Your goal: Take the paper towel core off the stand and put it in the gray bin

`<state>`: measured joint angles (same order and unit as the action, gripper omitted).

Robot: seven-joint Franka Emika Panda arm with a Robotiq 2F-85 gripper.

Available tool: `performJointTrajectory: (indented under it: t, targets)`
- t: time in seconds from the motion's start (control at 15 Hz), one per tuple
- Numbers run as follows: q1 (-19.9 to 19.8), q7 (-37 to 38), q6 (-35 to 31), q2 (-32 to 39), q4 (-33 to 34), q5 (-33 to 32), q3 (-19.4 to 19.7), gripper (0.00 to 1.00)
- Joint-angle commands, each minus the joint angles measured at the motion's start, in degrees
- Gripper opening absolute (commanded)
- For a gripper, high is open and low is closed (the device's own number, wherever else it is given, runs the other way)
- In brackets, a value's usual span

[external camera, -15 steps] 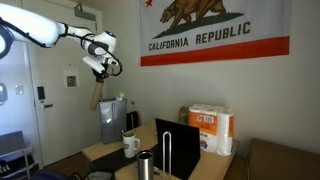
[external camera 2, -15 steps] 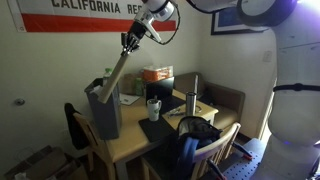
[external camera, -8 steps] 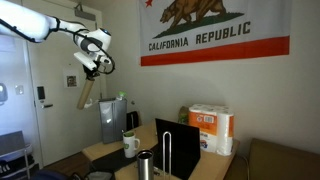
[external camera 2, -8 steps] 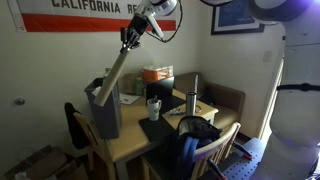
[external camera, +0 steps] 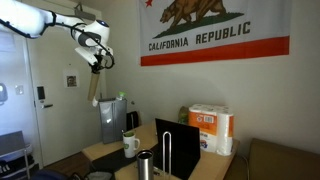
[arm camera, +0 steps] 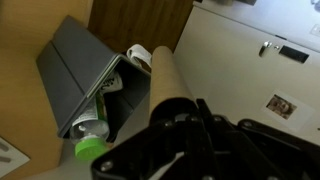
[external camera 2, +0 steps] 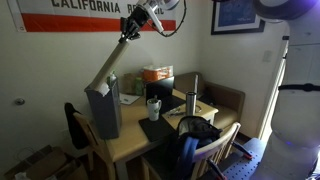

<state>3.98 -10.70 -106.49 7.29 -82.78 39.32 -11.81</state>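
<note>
Since a second ago the gripper (external camera: 97,63) has moved higher, still clenched on the paper towel core (external camera: 95,88), whose lower end seems to reach the gray bin's (external camera: 112,125) open mouth

Since a second ago the gripper (external camera: 96,65) moves higher and sideways with the paper towel core (external camera: 95,88), whose lower end swings nearer the gray bin's (external camera 2: 103,112) open top.
</note>
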Motion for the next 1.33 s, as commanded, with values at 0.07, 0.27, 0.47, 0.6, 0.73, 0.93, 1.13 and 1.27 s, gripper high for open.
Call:
performJointTrajectory:
  t: [0.07,0.27,0.47,0.6,0.73,0.93,1.13,1.27]
  targets:
    - [2.40,4.01,-7.16,1.70,2.37,0.73,0.59,0.04]
    - [3.46,6.12,-9.86,3.33,4.86,-0.16,0.38,0.04]
    - [4.19,6.46,-11.83,4.79,6.57,-2.01,0.43,0.04]
    - [4.17,6.02,-13.11,5.61,6.87,-3.28,0.19,0.04]
    - [4.35,5.93,-13.88,6.50,7.37,-4.97,0.29,0.04]
    - [4.38,5.86,-14.41,7.54,7.59,-7.49,0.43,0.04]
    - [4.44,5.85,-14.87,8.35,7.08,-9.38,0.39,0.04]
    - [4.52,5.88,-14.83,8.77,6.71,-10.36,0.36,0.04]
